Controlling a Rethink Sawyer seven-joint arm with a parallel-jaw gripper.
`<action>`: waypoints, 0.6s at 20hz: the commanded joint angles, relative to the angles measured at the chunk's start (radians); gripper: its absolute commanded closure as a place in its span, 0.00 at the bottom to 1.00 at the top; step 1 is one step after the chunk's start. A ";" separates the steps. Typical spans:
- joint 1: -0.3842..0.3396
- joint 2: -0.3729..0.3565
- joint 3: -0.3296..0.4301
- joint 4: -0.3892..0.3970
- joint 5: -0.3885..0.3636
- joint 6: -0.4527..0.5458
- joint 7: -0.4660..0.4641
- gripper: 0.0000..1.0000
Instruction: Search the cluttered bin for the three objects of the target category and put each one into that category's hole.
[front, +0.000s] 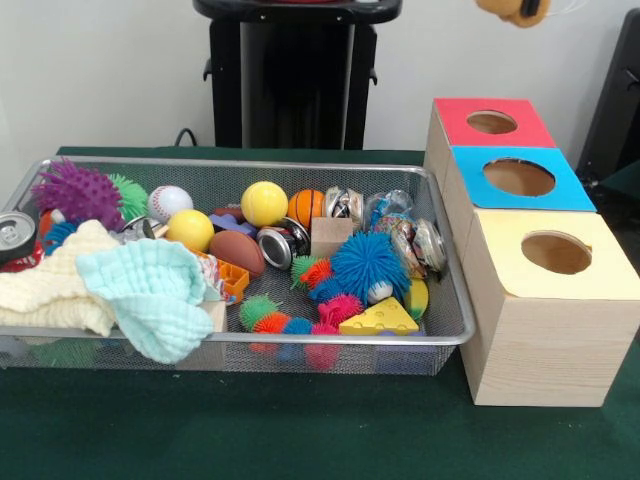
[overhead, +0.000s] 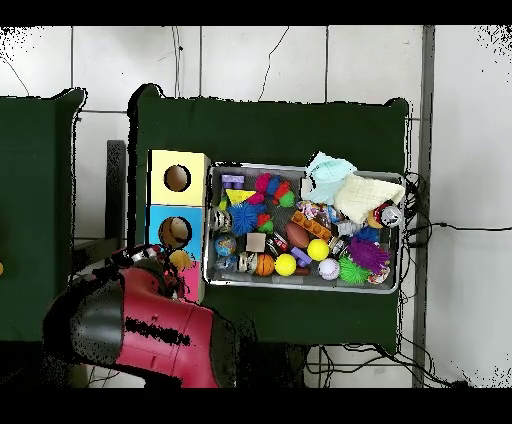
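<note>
The hand (front: 513, 9) shows only by the yellowish-orange soft toy it holds at the top edge of the front view, and I cannot tell whether the hand is wide or narrow. In the overhead view the hand (overhead: 180, 260) sits at the end of the red and black arm (overhead: 140, 325), over the row of boxes.

Just below the hand is the red-topped box (front: 490, 122) with its round hole (front: 491, 122). Farther out from the hand come the blue-topped box (front: 518, 177) and then the yellow-topped box (front: 555, 252), all three touching in a line on the green surface (front: 300, 430).

To the hand's right, just beside the boxes, is the wire mesh bin (front: 452, 330), still full of clutter. On the side nearest the hand lie crumpled cans (front: 415, 235), a blue spiky ball (front: 368, 265), a yellow cheese wedge (front: 380, 318) and a wooden block (front: 330, 237). Mid-bin are a basketball (front: 306, 206), a yellow ball (front: 264, 203), a second yellow ball (front: 190, 230), a brown football (front: 236, 253) and a baseball (front: 168, 201). Farthest from the hand are a purple spiky ball (front: 78, 193), a mint cloth (front: 150, 295) draped over the rim and a cream cloth (front: 50, 290).
</note>
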 joint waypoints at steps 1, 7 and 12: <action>0.021 0.063 0.013 0.148 0.064 -0.086 0.344 1.00; 0.026 0.085 0.031 0.171 0.087 -0.152 0.352 1.00; 0.035 0.091 0.038 0.189 0.109 -0.182 0.358 1.00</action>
